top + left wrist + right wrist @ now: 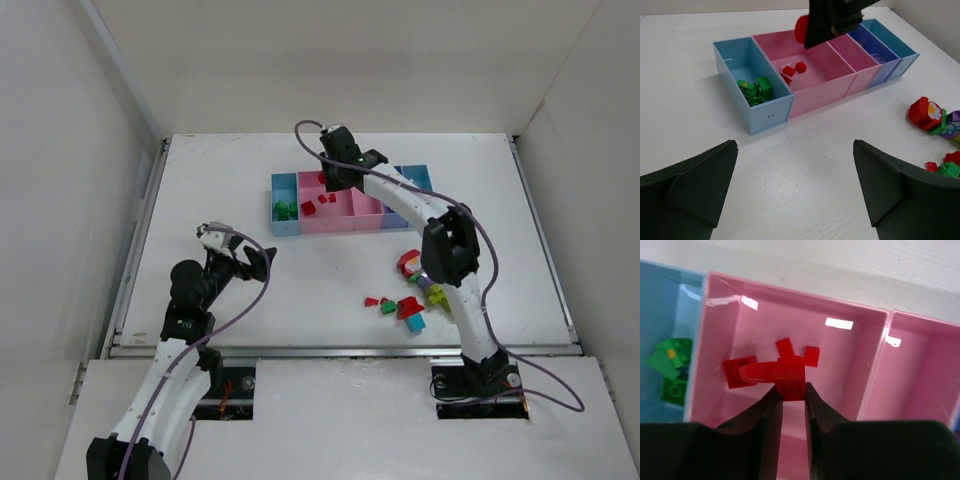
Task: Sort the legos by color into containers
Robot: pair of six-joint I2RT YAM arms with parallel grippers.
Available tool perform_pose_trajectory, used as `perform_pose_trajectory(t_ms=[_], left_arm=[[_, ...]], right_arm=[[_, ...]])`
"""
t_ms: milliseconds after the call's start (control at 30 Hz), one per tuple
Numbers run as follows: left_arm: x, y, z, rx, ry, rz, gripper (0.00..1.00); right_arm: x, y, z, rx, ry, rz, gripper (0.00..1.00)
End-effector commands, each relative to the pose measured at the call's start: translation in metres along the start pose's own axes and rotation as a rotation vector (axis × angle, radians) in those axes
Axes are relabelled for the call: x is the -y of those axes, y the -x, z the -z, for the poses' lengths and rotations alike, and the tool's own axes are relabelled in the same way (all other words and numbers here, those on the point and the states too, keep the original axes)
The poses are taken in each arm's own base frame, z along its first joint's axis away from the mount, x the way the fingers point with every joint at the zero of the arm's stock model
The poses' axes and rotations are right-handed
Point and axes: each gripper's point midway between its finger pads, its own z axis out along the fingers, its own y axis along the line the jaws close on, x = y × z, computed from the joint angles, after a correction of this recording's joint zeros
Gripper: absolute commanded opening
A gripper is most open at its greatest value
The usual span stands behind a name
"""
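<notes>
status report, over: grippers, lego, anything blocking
Right gripper shut on red lego, above wide pink bin. Left gripper open, holding nothing. Nothing blocking the drop.

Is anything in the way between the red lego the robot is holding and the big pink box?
No, nothing visible. The right pincer holds the red lego above the wide pink bin, which is open on top. Only a few red pieces lie on its floor, leaving bare room.
</notes>
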Motion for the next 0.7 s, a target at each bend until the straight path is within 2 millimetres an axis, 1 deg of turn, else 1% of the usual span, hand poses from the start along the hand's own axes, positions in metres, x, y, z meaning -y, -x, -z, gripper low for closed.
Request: perform_pose_trajectory(t_ms=[0,33,67,167,200,233,267,333,400,433,467,500,533,567,600,633,667], left_arm=[[-0.004,0.012,0.000,0.050,0.011,-0.028,1.00],[-0.004,0.012,0.000,0.050,0.011,-0.028,1.00],[-0.004,0.012,0.000,0.050,0.011,-0.028,1.00],[-0.006,0.012,0.001,0.052,0.020,-0.028,1.00],[-0.006,0.012,0.001,0.052,0.020,-0.028,1.00],[-0.007,0.010,0.000,0.044,0.022,-0.025,1.00],[-0.007,0.010,0.000,0.044,0.022,-0.025,1.00],[-0.007,0.010,0.000,0.044,0.022,-0.025,1.00],[-0.007,0.010,0.000,0.044,0.022,-0.025,1.00],[-0.007,0.010,0.000,0.044,0.022,-0.025,1.00],[-0.007,0.010,0.000,0.044,0.022,-0.025,1.00],[-0.007,0.010,0.000,0.044,0.022,-0.025,1.00],[-0.007,0.010,0.000,0.044,0.022,-0.025,1.00],[-0.007,0.010,0.000,0.044,0.022,-0.025,1.00],[-0.007,0.010,0.000,0.044,0.022,-0.025,1.00],[-0.007,0.010,0.000,0.044,0.022,-0.025,1.00],[-0.007,0.010,0.000,0.044,0.022,-0.025,1.00]], right_arm=[[-0.029,0.018,0.001,0.053,0.070,0.045,0.27],[-0.024,0.018,-0.004,0.055,0.064,0.039,0.29],[-0.025,0.016,-0.010,0.056,0.064,0.039,0.37],[-0.022,0.015,-0.016,0.052,0.067,0.033,0.44],[-0.021,0.011,-0.017,0.044,0.064,0.044,0.48],[-0.021,0.011,-0.017,0.044,0.064,0.044,0.58],[-0.022,0.011,-0.017,0.042,0.073,0.053,0.63],[-0.023,0.017,-0.008,0.054,0.086,0.060,0.73],[-0.023,0.024,0.002,0.072,0.090,0.057,0.73],[-0.022,0.035,0.019,0.099,0.096,0.065,0.73],[-0.019,0.040,0.030,0.114,0.087,0.063,0.73],[-0.021,0.042,0.042,0.126,0.088,0.082,0.74],[-0.023,0.043,0.068,0.144,0.093,0.101,0.74],[-0.019,0.041,0.079,0.145,0.091,0.133,0.77],[-0.026,0.034,0.091,0.138,0.123,0.161,0.80],[-0.026,0.002,0.091,0.066,0.142,0.201,0.82],[-0.025,-0.004,0.110,0.059,0.173,0.237,0.83]])
